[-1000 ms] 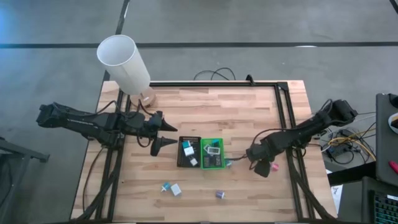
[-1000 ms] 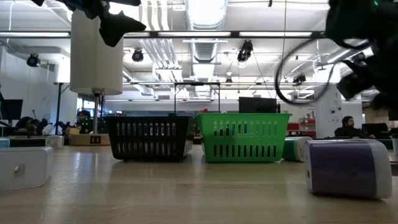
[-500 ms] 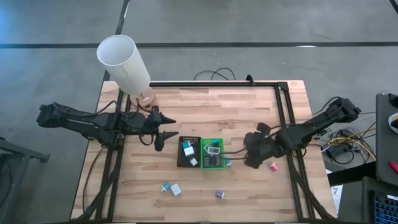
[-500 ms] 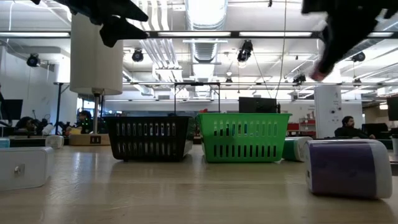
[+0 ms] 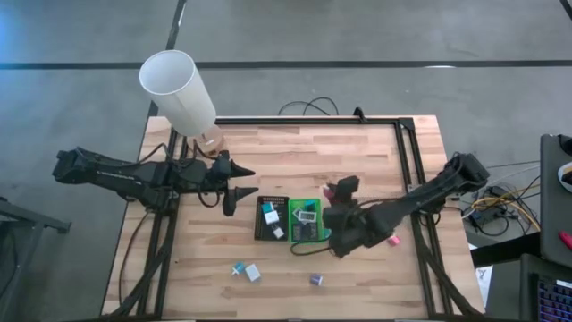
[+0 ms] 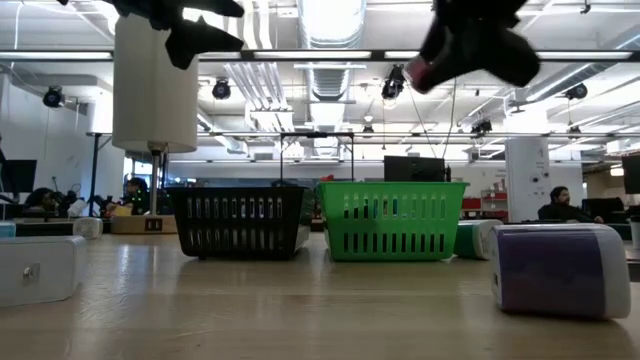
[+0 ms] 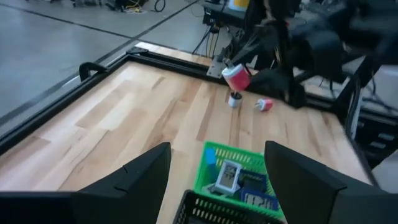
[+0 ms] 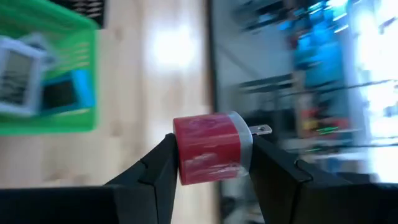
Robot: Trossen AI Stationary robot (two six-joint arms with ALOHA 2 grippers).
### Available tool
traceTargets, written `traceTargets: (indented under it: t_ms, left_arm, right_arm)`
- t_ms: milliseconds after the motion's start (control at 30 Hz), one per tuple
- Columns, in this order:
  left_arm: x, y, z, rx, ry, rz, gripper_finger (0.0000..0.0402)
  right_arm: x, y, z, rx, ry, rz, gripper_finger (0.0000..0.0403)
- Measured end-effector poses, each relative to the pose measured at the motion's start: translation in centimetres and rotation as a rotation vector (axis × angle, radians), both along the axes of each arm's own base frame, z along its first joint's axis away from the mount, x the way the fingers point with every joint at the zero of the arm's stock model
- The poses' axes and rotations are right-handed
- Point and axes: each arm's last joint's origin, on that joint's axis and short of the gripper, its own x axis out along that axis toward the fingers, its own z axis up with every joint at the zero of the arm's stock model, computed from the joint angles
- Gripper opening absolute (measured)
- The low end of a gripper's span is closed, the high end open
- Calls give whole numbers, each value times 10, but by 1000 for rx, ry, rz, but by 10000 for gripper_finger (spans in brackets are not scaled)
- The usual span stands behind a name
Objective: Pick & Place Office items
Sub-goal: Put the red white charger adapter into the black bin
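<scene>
The right tool pinches a small red plug with a grey end and metal prongs, held above the table just right of the green tray; the left tool waits spread, left of the trays

An open lab or workshop hall: exposed ceiling ducts, strip lights, monitors, seated people behind the wooden table.

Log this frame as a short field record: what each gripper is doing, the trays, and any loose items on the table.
right gripper: shut on red charger plug, raised beside green tray
left gripper: open, empty, waiting near black tray
trays: side by side, touching, both holding items
loose items: teal piece, white piece, purple piece, pink piece
</scene>
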Motion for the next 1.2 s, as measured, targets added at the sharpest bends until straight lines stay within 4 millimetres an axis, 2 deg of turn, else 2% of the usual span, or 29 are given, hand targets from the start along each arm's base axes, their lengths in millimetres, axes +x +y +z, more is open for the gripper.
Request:
traceTargets:
  t_ms: [167,500,700,900,1033,1200]
  left_arm:
    - [1,5,8,-52,-26,-38,264]
    - [3,9,17,-54,-59,-101,264]
    - [3,9,19,-53,-74,-102,264]
    - [4,10,23,-58,-126,-101,264]
    - [5,8,26,-90,-158,-131,264]
    - [6,8,29,-97,-192,-148,264]
  right_arm:
    - [16,6,-1,-82,22,13,156]
    - [12,4,26,-63,-101,40,156]
    - [22,9,42,-104,-155,166,156]
    - [33,12,50,-80,-228,393,156]
    - [36,3,55,-69,-309,503,156]
    - [36,-11,56,-68,-366,551,156]
